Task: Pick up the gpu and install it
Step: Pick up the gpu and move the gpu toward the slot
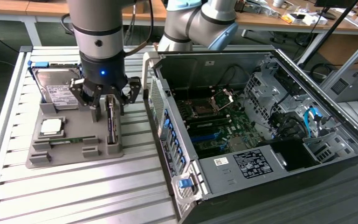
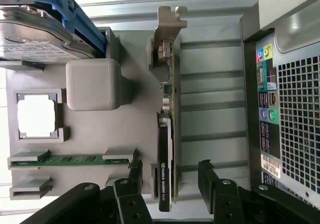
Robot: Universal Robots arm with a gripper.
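A slatted aluminium table point(image 1: 73, 196) is carrying a grey moulded parts tray point(image 1: 64, 155), which is sitting flat on its slats toward the exterior view's left. An open computer case point(image 1: 191, 70) is lying on its side just beside the tray, toward the exterior view's right.

Fingers point(image 2: 215, 189) straddle upright gpu point(image 2: 165, 159) — gaps both sides free; case wall point(image 2: 295, 114) near, grey block point(image 2: 93, 83) opposite.

Robotics lab: open PC case point(image 1: 195, 70), alu-slat table point(image 1: 73, 196), cluttered workbenches point(image 1: 263, 21) behind.
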